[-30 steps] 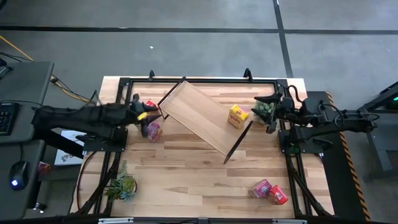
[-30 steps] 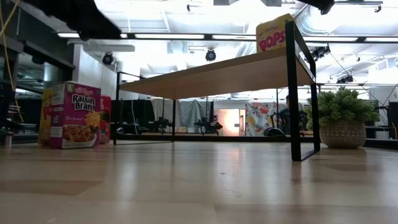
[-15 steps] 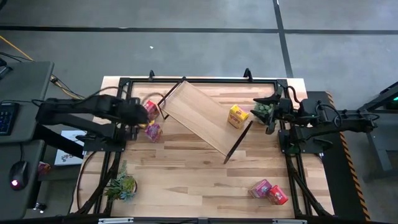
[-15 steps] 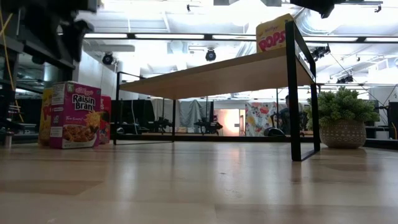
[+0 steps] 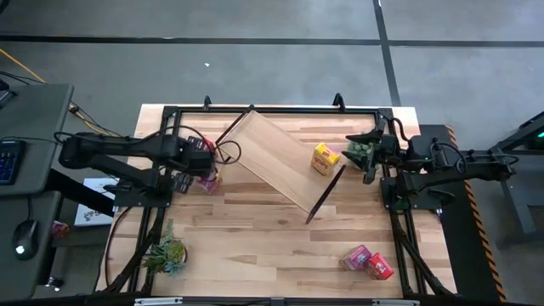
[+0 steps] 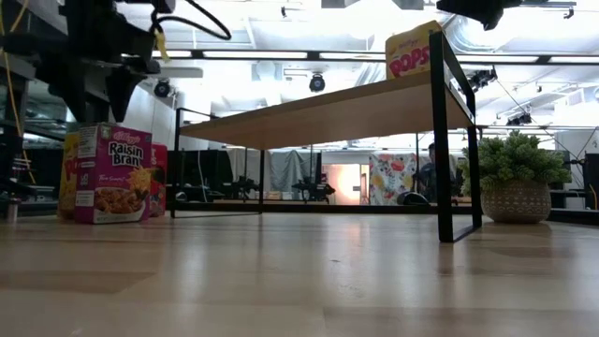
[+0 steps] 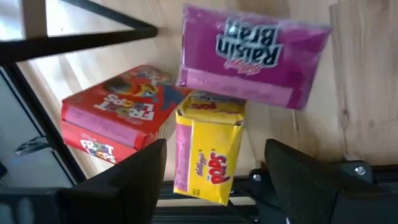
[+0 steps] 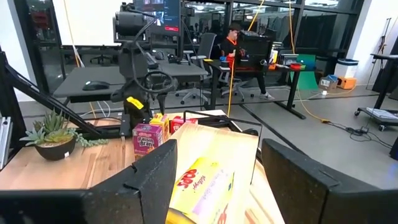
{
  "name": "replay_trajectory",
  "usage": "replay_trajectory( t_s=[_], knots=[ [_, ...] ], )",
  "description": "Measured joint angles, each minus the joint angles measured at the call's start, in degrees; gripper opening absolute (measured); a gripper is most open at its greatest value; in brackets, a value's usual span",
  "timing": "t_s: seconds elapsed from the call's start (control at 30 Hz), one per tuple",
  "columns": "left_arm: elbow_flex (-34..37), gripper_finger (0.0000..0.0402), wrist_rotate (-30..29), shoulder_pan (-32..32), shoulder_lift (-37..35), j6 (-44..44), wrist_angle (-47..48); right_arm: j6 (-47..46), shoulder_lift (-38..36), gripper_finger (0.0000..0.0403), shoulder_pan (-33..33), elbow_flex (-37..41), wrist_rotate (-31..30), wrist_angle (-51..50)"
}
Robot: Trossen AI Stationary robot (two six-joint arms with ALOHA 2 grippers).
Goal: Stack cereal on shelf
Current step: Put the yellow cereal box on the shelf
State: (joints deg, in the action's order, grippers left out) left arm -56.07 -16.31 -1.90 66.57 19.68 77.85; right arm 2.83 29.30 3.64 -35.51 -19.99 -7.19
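Left end effector (image 7: 211, 180) open | above yellow cereal box (image 7: 208, 152)

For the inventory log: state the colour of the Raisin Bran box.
Magenta-pink, with white lettering; the Raisin Bran box shows best in the left wrist view.

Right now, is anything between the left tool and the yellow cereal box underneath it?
Nothing visible. The left tool hangs open straight over the yellow box, which stands between the red box and the pink box. Those neighbours press close, so the fingers have little room beside it.
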Motion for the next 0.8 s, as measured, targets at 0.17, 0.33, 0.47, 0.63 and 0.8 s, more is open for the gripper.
replay_trajectory(
  t_s=[0.17, 0.33, 0.47, 0.63, 0.8],
  knots=[
    [0.00, 0.0264, 0.25, -4.39, 1.08, 2.49, -0.31, -0.02, 0.00, 0.0227, 0.00, 0.00, 0.00, -0.01],
    [0.00, 0.0264, 4.31, -8.42, 1.99, 4.41, -1.34, -0.02, 0.00, 0.0227, 0.00, 0.00, 0.00, -0.40],
    [0.00, 0.0264, 6.31, -10.46, 2.35, 4.53, -1.21, 0.00, 0.00, 0.0227, 0.00, 0.00, 0.00, -0.43],
    [0.00, 0.0264, 8.99, -11.91, 2.38, 5.65, -1.11, 0.04, 0.00, 0.0227, 0.00, 0.00, -0.02, -0.49],
    [0.00, 0.0264, 8.99, -12.04, 2.70, 8.85, -0.93, 0.00, -0.02, 0.0227, 0.00, 0.00, -0.02, -0.49]
  ],
)
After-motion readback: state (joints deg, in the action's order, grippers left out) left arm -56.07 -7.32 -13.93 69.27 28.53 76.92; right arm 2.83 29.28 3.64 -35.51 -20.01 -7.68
